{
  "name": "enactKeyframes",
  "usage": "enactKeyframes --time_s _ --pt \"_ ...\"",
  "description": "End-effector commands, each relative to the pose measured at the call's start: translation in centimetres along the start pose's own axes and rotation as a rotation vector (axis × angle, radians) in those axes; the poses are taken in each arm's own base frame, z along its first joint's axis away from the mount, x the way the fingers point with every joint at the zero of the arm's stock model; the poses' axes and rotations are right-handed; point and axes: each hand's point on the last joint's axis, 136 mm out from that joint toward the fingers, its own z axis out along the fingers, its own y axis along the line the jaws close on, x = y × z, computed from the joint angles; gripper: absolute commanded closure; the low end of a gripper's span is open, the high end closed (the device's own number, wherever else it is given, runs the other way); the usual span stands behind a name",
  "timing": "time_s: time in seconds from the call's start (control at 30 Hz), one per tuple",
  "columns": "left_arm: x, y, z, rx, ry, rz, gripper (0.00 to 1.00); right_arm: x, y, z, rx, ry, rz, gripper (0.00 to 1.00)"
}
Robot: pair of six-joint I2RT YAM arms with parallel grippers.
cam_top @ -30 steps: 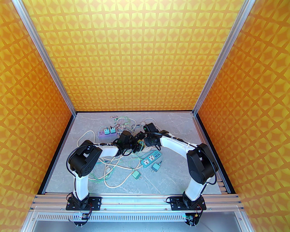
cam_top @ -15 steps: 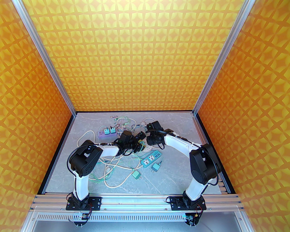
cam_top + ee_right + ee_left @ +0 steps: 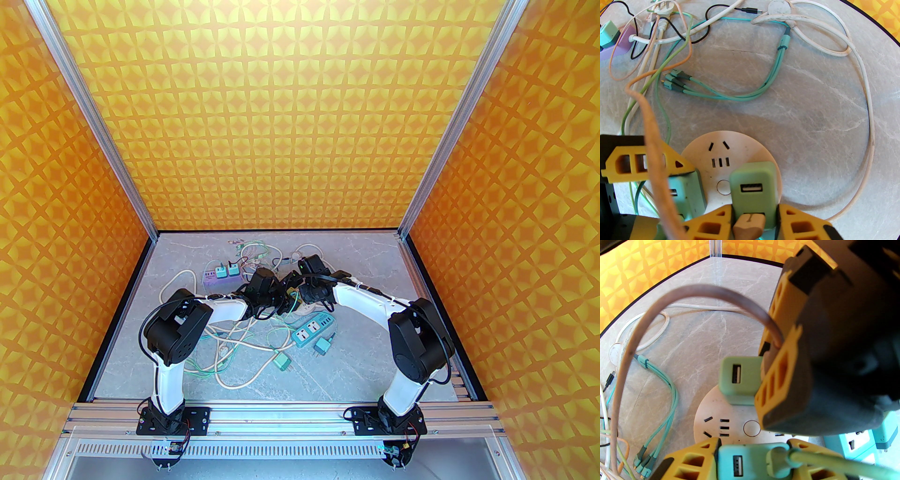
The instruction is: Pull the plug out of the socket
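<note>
A round white socket (image 3: 740, 150) lies mid-table among cables, with two chargers standing on it. My right gripper (image 3: 753, 208) is shut on the green charger (image 3: 752, 182): its yellow fingers (image 3: 801, 227) press both sides, and a tan USB plug (image 3: 748, 225) sits in the near end. My left gripper (image 3: 754, 444) is shut on the teal charger (image 3: 738, 462), which carries a green cable (image 3: 834, 462). The left wrist view shows the green charger (image 3: 740, 380) seated on the socket (image 3: 710, 408) against a right finger (image 3: 780, 380). From above, both grippers meet over the socket (image 3: 305, 308).
A teal power strip (image 3: 313, 329) and two loose teal chargers (image 3: 321, 347) (image 3: 281, 362) lie nearer the front. A purple strip (image 3: 220, 277) with chargers sits at back left. White, green, orange and black cables (image 3: 857, 77) tangle around the socket; a three-headed teal cable (image 3: 731, 93) lies behind it.
The right gripper was only a little further right half a second ago and is now closer in at the socket, around the green charger. The left gripper has barely shifted.
</note>
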Motion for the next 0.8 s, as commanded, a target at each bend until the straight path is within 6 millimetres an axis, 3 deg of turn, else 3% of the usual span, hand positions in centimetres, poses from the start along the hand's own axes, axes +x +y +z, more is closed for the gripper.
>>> enactKeyframes --time_s 0.0,0.07,0.13,0.5,0.6,0.77 --pt "6.7 -1.2 1.2 0.035 0.197 -0.075 0.64 -3.2 -0.3 -1.7 -0.109 -0.125 0.095 0.73" --pt "6.9 -1.2 1.2 0.038 0.203 -0.078 0.64 -3.1 -0.9 -1.5 -0.115 -0.119 0.113 0.74" --pt "6.9 -1.2 1.4 0.039 0.204 -0.080 0.64 -3.0 -0.3 -1.3 -0.146 -0.104 0.111 0.74" --pt "7.2 -1.1 1.8 0.051 0.222 -0.089 0.65 -2.8 6.9 -1.1 -0.222 -0.079 0.019 0.73" --pt "7.3 -1.1 1.9 0.053 0.228 -0.092 0.65 -2.5 6.7 -1.0 -0.204 -0.076 0.011 0.73" --pt "7.6 -1.2 2.0 0.057 0.236 -0.098 0.65 -3.0 3.0 -1.3 -0.134 -0.106 0.051 0.74"
